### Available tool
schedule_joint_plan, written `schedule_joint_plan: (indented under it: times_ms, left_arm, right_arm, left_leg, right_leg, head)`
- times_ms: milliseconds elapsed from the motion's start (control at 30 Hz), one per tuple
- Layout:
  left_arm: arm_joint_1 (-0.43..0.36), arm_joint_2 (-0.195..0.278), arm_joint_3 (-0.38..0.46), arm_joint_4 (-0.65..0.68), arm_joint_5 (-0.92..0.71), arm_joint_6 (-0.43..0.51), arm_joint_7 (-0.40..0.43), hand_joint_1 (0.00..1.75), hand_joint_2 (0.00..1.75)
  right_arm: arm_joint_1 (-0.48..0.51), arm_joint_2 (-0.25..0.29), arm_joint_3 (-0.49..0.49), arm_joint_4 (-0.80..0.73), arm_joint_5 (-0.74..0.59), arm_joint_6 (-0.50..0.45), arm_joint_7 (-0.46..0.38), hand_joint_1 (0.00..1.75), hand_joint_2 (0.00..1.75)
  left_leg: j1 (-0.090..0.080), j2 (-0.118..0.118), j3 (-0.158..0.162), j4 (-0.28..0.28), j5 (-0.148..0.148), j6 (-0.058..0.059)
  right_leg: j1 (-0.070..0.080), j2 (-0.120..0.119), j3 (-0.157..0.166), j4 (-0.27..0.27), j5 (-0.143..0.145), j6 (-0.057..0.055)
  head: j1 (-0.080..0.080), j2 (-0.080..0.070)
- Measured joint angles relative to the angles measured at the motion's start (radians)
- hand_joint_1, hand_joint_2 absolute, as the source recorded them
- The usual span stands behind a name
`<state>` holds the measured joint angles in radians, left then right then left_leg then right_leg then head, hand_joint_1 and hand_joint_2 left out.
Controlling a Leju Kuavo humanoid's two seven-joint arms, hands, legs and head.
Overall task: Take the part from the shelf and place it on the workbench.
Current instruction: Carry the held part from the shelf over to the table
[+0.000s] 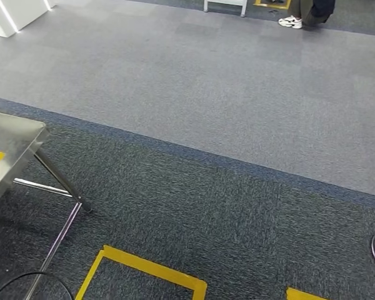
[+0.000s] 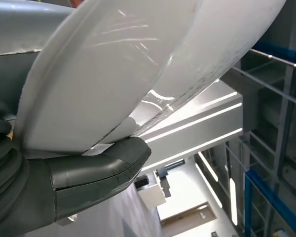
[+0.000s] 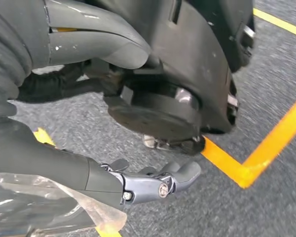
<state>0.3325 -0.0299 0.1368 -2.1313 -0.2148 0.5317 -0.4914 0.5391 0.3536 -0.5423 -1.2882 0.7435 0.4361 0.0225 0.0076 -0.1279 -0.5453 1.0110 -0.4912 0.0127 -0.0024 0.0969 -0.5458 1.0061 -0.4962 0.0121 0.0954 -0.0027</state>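
Looking through the left wrist camera, I see the left hand (image 2: 64, 182) grasping the white part (image 2: 113, 69), its thick grey thumb pressed against the part's smooth curved underside. From the head camera I have a metal worktop (image 1: 11, 150) at the left edge, standing on grey carpet (image 1: 200, 94) with yellow floor tape (image 1: 147, 269) near it. My right hand (image 3: 139, 182) hangs over the carpet, its fingers (image 3: 176, 175) released and stretched out, holding nothing.
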Motion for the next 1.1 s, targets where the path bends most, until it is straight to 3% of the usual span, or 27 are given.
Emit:
schedule_joint_plan:
  times_ms: [67, 133, 200, 267, 300, 367, 433, 500, 533, 567, 633, 700, 767, 800, 833, 867, 933, 1000, 1067, 1100]
  left_arm:
    - [0.000, 0.008, -0.005, 0.004, 0.022, 0.011, -0.002, 1.75, 1.75]
    - [-0.003, 0.015, -0.007, 0.007, 0.033, 0.014, -0.009, 1.75, 1.75]
    - [-0.009, 0.020, -0.009, 0.012, 0.038, 0.016, -0.013, 1.75, 1.75]
    - [-0.012, 0.021, -0.012, 0.020, 0.039, 0.021, -0.013, 1.75, 1.75]
    - [-0.014, 0.021, -0.014, 0.024, 0.039, 0.025, -0.013, 1.75, 1.75]
    - [-0.023, 0.021, -0.021, 0.030, 0.035, 0.037, -0.013, 1.75, 1.75]
    - [-0.038, 0.022, -0.036, 0.036, 0.026, 0.055, -0.010, 1.75, 1.75]
    - [-0.050, 0.022, -0.057, 0.041, 0.010, 0.078, -0.003, 1.75, 1.75]
    - [-0.053, 0.022, -0.066, 0.043, 0.003, 0.088, 0.001, 1.75, 1.75]
    - [-0.054, 0.022, -0.074, 0.045, -0.001, 0.097, 0.003, 1.75, 1.75]
    - [-0.055, 0.022, -0.083, 0.047, 0.003, 0.113, 0.000, 1.75, 1.75]
    - [-0.055, 0.021, -0.090, 0.050, 0.015, 0.128, -0.006, 1.75, 1.75]
    - [-0.052, 0.020, -0.091, 0.052, 0.028, 0.138, -0.010, 1.75, 1.75]
    - [-0.048, 0.019, -0.090, 0.052, 0.037, 0.140, -0.013, 1.75, 1.75]
    - [-0.043, 0.019, -0.086, 0.052, 0.046, 0.138, -0.016, 1.75, 1.75]
    - [-0.037, 0.019, -0.080, 0.052, 0.057, 0.135, -0.020, 1.75, 1.75]
    - [-0.023, 0.016, -0.058, 0.052, 0.080, 0.121, -0.033, 1.75, 1.75]
    - [-0.013, 0.013, -0.029, 0.052, 0.104, 0.099, -0.044, 1.75, 1.75]
    - [-0.003, 0.010, 0.004, 0.052, 0.120, 0.073, -0.050, 1.75, 1.75]
    - [0.001, 0.008, 0.020, 0.051, 0.126, 0.061, -0.053, 1.75, 1.75]
  right_arm:
    - [0.003, 0.000, 0.004, -0.004, 0.013, -0.001, -0.001, 0.00, 1.75]
    - [0.010, 0.001, 0.009, -0.013, 0.008, -0.002, 0.001, 0.00, 1.75]
    - [0.021, 0.001, 0.016, -0.022, -0.003, -0.001, 0.009, 0.00, 1.75]
    - [0.029, 0.002, 0.022, -0.027, -0.012, 0.000, 0.015, 0.00, 1.75]
    - [0.031, 0.002, 0.024, -0.029, -0.020, -0.002, 0.017, 0.00, 1.75]
    - [0.033, 0.002, 0.028, -0.035, -0.046, -0.011, 0.027, 0.00, 1.75]
    - [0.037, 0.002, 0.032, -0.046, -0.078, -0.021, 0.044, 0.00, 1.75]
    - [0.046, 0.002, 0.041, -0.064, -0.101, -0.027, 0.065, 0.00, 1.75]
    - [0.051, 0.002, 0.047, -0.074, -0.106, -0.028, 0.074, 0.00, 1.75]
    - [0.054, 0.002, 0.054, -0.083, -0.107, -0.028, 0.081, 0.00, 1.75]
    - [0.058, 0.002, 0.063, -0.095, -0.105, -0.028, 0.086, 0.00, 1.75]
    - [0.064, 0.002, 0.070, -0.100, -0.099, -0.028, 0.091, 0.00, 1.75]
    - [0.072, 0.002, 0.076, -0.102, -0.086, -0.028, 0.093, 0.00, 1.75]
    - [0.075, 0.002, 0.078, -0.103, -0.077, -0.028, 0.092, 0.00, 1.75]
    - [0.075, 0.002, 0.080, -0.103, -0.066, -0.027, 0.089, 0.00, 1.75]
    - [0.075, 0.002, 0.081, -0.103, -0.053, -0.026, 0.083, 0.00, 1.75]
    - [0.074, 0.002, 0.081, -0.103, -0.027, -0.026, 0.066, 0.00, 1.75]
    - [0.071, 0.001, 0.080, -0.101, -0.007, -0.030, 0.045, 0.00, 1.75]
    - [0.065, 0.001, 0.077, -0.100, 0.007, -0.034, 0.027, 0.00, 1.75]
    - [0.061, 0.001, 0.074, -0.099, 0.014, -0.035, 0.018, 0.00, 1.75]
  left_leg:
    - [0.004, -0.014, -0.005, 0.000, 0.001, -0.011]
    - [0.002, 0.030, -0.025, 0.044, -0.030, -0.020]
    - [0.001, 0.094, -0.080, 0.161, -0.092, -0.030]
    - [0.006, 0.114, -0.128, 0.261, -0.125, -0.037]
    - [0.008, 0.117, -0.129, 0.262, -0.113, -0.039]
    - [0.010, 0.134, -0.078, 0.165, -0.049, -0.040]
    - [0.005, 0.177, -0.016, 0.043, -0.007, -0.032]
    - [-0.002, 0.195, 0.004, 0.001, -0.006, -0.017]
    - [-0.003, 0.184, 0.002, 0.000, -0.004, -0.011]
    - [-0.003, 0.173, 0.003, -0.002, -0.002, -0.003]
    - [0.001, 0.155, 0.003, -0.007, 0.006, 0.009]
    - [0.003, 0.136, 0.001, -0.009, 0.009, 0.017]
    - [0.002, 0.112, -0.001, -0.009, 0.009, 0.019]
    - [0.002, 0.098, -0.001, -0.009, 0.009, 0.019]
    - [0.002, 0.085, 0.001, -0.008, 0.009, 0.019]
    - [0.002, 0.071, 0.004, -0.008, 0.008, 0.018]
    - [0.002, 0.045, 0.006, -0.007, 0.006, 0.013]
    - [0.004, 0.021, -0.001, -0.004, 0.006, 0.002]
    - [0.009, -0.002, -0.010, -0.004, 0.010, -0.012]
    - [0.010, 0.004, -0.013, 0.000, 0.007, -0.017]
  right_leg:
    - [0.000, -0.022, 0.007, -0.008, 0.001, -0.004]
    - [-0.004, -0.053, 0.012, -0.016, 0.003, -0.012]
    - [-0.004, -0.090, 0.016, -0.019, 0.001, -0.018]
    - [-0.003, -0.124, 0.019, -0.019, -0.004, -0.019]
    - [-0.002, -0.139, 0.021, -0.019, -0.007, -0.018]
    - [-0.002, -0.165, 0.028, -0.019, -0.012, -0.014]
    - [0.000, -0.187, 0.036, -0.018, -0.019, -0.005]
    - [0.003, -0.207, 0.042, -0.018, -0.026, 0.006]
    - [0.003, -0.216, 0.047, -0.018, -0.028, 0.013]
    - [0.000, -0.217, 0.048, -0.018, -0.032, 0.020]
    - [-0.004, -0.175, 0.035, 0.016, -0.058, 0.030]
    - [-0.007, -0.117, -0.023, 0.135, -0.120, 0.034]
    - [-0.007, -0.100, -0.092, 0.266, -0.164, 0.035]
    - [-0.007, -0.098, -0.108, 0.287, -0.157, 0.034]
    - [-0.007, -0.096, -0.105, 0.267, -0.130, 0.032]
    - [-0.007, -0.089, -0.082, 0.208, -0.088, 0.029]
    - [-0.010, -0.044, -0.022, 0.066, -0.022, 0.021]
    - [-0.010, -0.010, 0.013, -0.002, -0.009, 0.016]
    - [-0.008, -0.023, 0.021, -0.009, -0.011, 0.010]
    - [-0.009, -0.035, 0.023, -0.013, -0.010, 0.005]
  head:
    - [0.001, 0.000]
    - [-0.004, 0.000]
    - [-0.009, 0.000]
    - [-0.010, 0.000]
    - [-0.010, 0.000]
    - [-0.010, 0.000]
    - [-0.009, 0.000]
    - [-0.008, 0.000]
    - [-0.008, 0.000]
    - [-0.009, 0.000]
    - [-0.007, 0.000]
    - [-0.003, 0.000]
    - [-0.002, 0.000]
    - [-0.002, 0.000]
    - [-0.002, 0.000]
    - [-0.002, 0.000]
    - [-0.003, 0.000]
    - [-0.003, 0.000]
    - [-0.004, 0.000]
    - [-0.004, 0.000]
